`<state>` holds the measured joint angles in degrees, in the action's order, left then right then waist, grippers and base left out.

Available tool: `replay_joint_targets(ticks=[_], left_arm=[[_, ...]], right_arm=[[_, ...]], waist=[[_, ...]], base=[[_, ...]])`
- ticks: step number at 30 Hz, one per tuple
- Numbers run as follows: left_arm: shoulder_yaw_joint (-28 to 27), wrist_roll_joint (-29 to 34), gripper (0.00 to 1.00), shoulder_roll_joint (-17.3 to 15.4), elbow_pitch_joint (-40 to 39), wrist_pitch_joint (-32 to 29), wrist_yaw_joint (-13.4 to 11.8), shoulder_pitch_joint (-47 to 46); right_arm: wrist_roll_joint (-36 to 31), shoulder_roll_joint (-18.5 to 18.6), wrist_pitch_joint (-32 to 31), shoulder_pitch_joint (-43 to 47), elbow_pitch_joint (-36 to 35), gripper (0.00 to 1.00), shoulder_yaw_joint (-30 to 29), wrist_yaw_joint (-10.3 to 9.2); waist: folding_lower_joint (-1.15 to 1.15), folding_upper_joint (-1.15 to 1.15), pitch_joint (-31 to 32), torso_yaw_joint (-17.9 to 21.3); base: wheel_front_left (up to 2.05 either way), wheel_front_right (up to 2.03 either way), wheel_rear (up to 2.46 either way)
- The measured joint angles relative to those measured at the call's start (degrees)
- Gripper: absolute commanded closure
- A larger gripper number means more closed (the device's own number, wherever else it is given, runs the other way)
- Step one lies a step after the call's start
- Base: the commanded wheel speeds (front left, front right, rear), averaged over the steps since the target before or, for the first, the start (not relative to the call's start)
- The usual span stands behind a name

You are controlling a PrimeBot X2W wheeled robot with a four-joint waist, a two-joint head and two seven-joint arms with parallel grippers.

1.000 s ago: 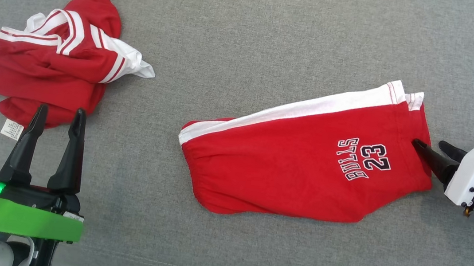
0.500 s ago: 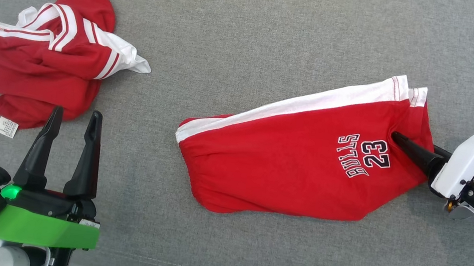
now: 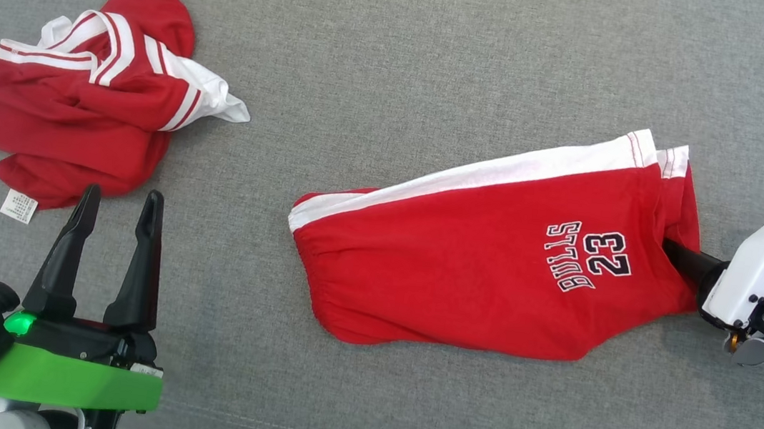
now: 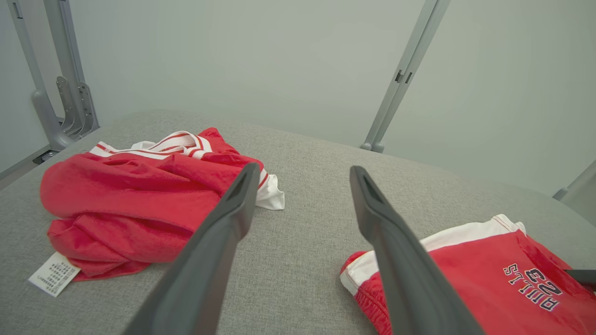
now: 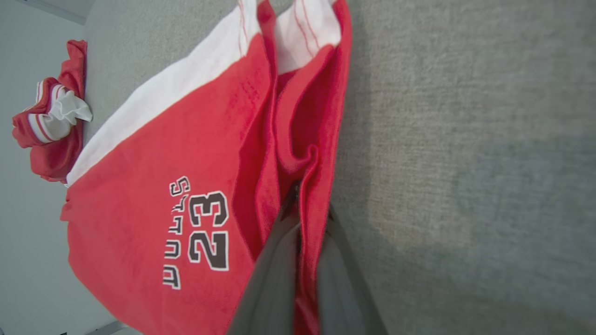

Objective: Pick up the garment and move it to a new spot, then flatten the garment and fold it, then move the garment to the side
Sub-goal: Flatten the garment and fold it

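Observation:
Red shorts (image 3: pixel 476 268) with a white side stripe and "BULLS 23" print lie folded on the grey cushion, right of centre. My right gripper (image 3: pixel 673 249) reaches in from the right edge and is shut on the shorts' leg hem. In the right wrist view a fold of red cloth (image 5: pixel 302 153) is pinched between the two fingers of the right gripper (image 5: pixel 300 200). My left gripper (image 3: pixel 123 196) stands open at the lower left, holding nothing. The shorts (image 4: pixel 489 279) lie off to the right of the left gripper (image 4: pixel 305 170).
A second red garment (image 3: pixel 79 94) with white stripes lies crumpled at the upper left, its white label (image 3: pixel 18 205) just left of my left fingers. Bare grey cushion (image 3: pixel 399 65) surrounds both garments. Grey frame posts (image 4: pixel 400 79) stand behind the cushion.
My right gripper was open at the hem, slid one finger over the cloth, and has now shut on the hem and drawn back slightly right. The left gripper shifted a little right.

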<state>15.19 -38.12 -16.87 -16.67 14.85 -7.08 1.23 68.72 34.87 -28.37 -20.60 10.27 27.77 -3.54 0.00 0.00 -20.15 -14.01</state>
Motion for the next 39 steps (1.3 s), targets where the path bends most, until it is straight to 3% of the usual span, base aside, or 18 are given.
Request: replay_joint_targets(ticks=[11, 26, 31, 39], left_arm=[[-0.7, 1.1, 0.0, 0.8, 0.6, 0.0, 0.0, 1.5], [-2.2, 3.2, 0.0, -0.3, 0.0, 0.0, 0.0, 4.2], [-1.5, 3.2, 0.0, -0.5, -0.2, 0.0, 0.1, 4.3], [-0.3, 3.6, 0.0, -0.8, -0.2, -0.2, 0.5, 4.2]], right_arm=[[2.5, -0.2, 0.5, 3.6, 0.2, 1.0, -1.5, 0.02], [6.1, -2.3, 5.4, 12.9, 0.2, 1.0, -4.6, 0.29], [8.5, -3.6, 6.4, 13.7, -1.4, 1.0, -5.4, 1.48], [11.5, -4.4, 7.2, 16.2, -9.3, 1.0, -6.2, 5.37]], waist=[[0.0, 0.0, 1.8, 2.3], [0.0, 0.0, 4.8, 8.6], [0.0, 0.0, 5.3, 9.9], [0.0, 0.0, 5.7, 9.3]], base=[[0.0, 0.0, 0.0], [0.0, 0.0, 0.0], [0.0, 0.0, 0.0], [0.0, 0.0, 0.0]])
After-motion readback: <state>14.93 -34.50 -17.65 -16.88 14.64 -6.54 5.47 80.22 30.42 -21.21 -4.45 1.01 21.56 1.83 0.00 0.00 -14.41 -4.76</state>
